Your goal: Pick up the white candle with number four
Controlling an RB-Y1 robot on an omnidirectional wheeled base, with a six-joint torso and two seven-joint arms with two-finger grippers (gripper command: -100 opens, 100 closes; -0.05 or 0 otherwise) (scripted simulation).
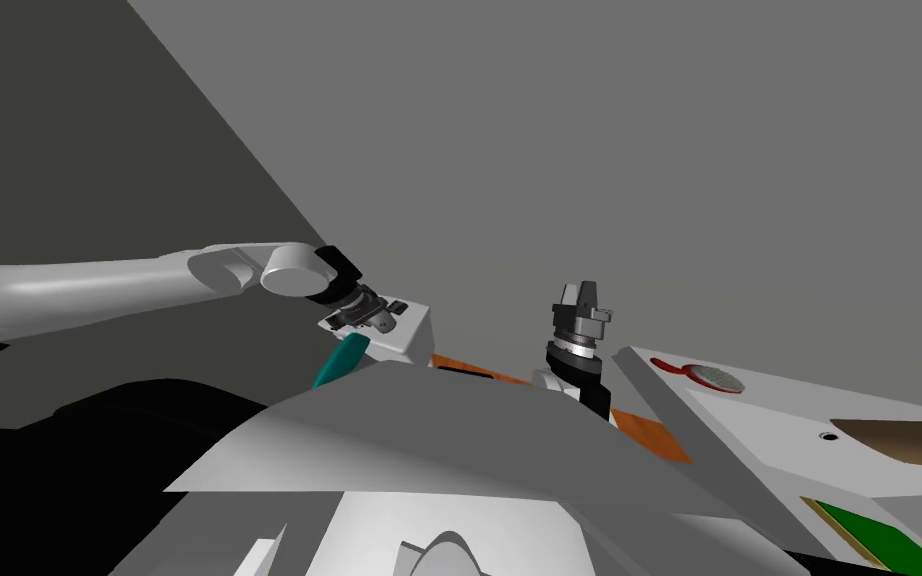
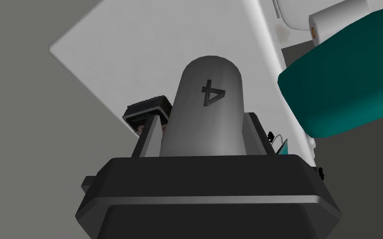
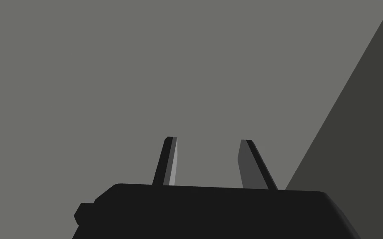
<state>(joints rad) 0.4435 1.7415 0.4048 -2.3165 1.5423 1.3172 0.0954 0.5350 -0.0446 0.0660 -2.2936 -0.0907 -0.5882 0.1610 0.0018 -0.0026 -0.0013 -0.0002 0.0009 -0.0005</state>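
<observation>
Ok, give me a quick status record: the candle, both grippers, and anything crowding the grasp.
left gripper: shut on the candle, fingers pressing its sides
candle: grey cylinder marked 4, rounded end pointing away from the gripper body
right gripper: open, nothing between its blades
near the grasp: teal object close beside the candle; small black object by one finger
behind the candle: white surface
lifted clear: cannot tell
</observation>
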